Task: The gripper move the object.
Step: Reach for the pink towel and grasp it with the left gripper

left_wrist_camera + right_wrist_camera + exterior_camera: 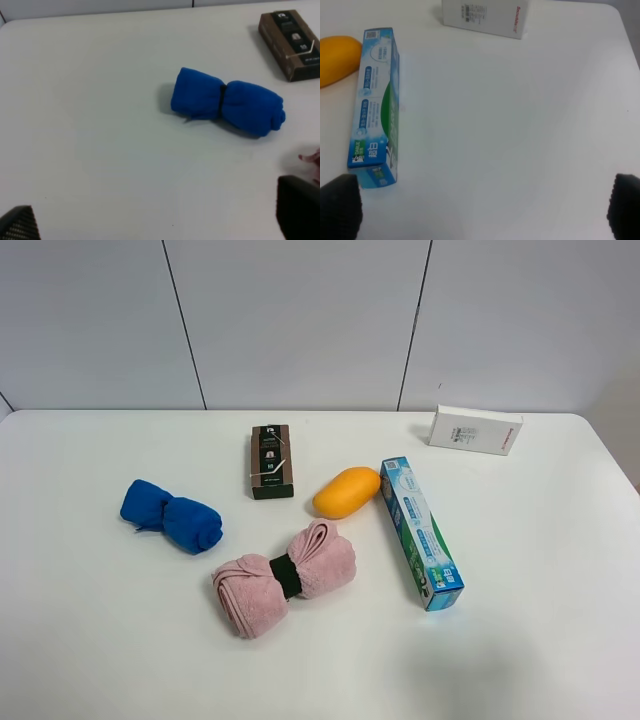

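Note:
The pink rolled towel (250, 592), cinched by a black band, lies on the white table (100, 640) in front of the middle. Only a pink sliver of it (313, 158) shows at the edge of the left wrist view. Neither gripper shows in the exterior high view. My left gripper (159, 220) is open and empty, its black fingertips (299, 207) wide apart above bare table near the blue towel. My right gripper (482, 210) is open and empty, its fingertips (340, 205) wide apart over bare table beside the toothpaste box.
A blue rolled towel (172, 516) (227, 101) lies left of the pink one. A brown box (271, 461) (292, 44), an orange mango (346, 492) (335, 60), a blue toothpaste box (420, 532) (376, 105) and a white box (475, 430) (487, 17) lie behind and to the right.

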`<state>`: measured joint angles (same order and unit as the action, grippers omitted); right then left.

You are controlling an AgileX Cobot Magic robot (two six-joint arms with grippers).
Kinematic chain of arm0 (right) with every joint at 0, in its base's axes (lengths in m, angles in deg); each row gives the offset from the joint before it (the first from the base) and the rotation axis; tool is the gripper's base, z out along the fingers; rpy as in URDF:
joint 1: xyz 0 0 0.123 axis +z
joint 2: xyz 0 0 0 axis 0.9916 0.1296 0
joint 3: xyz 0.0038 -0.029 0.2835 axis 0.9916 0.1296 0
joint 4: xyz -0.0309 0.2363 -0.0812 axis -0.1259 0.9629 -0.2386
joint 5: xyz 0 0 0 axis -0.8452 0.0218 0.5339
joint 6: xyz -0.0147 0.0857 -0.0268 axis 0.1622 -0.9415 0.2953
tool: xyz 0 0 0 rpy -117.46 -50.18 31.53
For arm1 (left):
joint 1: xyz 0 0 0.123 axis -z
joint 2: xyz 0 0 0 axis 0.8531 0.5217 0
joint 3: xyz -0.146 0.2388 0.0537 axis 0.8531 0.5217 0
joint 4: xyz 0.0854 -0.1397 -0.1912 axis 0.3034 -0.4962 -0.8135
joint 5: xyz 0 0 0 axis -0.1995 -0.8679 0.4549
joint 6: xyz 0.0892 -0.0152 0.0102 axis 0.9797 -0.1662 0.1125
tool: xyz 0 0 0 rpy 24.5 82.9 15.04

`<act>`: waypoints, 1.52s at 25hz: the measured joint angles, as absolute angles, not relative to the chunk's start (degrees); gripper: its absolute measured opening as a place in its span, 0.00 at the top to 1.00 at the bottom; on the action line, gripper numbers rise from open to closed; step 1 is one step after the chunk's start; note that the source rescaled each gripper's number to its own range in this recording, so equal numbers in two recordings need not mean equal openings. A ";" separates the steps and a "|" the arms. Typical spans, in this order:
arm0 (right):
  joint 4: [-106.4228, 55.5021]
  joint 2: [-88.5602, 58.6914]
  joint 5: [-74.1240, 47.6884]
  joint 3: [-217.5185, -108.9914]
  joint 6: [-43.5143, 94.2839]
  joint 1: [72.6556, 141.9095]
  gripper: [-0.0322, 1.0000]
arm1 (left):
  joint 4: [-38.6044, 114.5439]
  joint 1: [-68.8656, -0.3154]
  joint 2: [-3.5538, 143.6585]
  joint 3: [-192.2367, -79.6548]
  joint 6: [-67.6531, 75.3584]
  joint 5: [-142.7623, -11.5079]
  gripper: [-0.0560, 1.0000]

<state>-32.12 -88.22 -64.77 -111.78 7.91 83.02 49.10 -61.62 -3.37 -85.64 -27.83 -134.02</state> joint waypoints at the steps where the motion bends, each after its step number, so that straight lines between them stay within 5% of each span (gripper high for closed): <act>1: -32.12 -88.22 -64.77 -111.78 7.91 83.02 0.00 | 49.10 -61.62 -3.37 -85.64 -27.83 -134.02 0.00; 30: -32.12 -88.22 -64.77 -111.78 7.91 83.02 0.00 | 49.10 -61.62 -2.88 -85.64 -27.83 -133.95 0.00; 38: -32.12 -88.22 -64.77 -111.78 7.91 83.02 0.00 | 44.52 -61.62 9.57 -94.44 -27.83 -131.19 0.00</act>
<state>-32.12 -88.22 -64.77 -111.78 7.91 83.02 44.52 -61.62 9.57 -94.44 -27.83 -131.19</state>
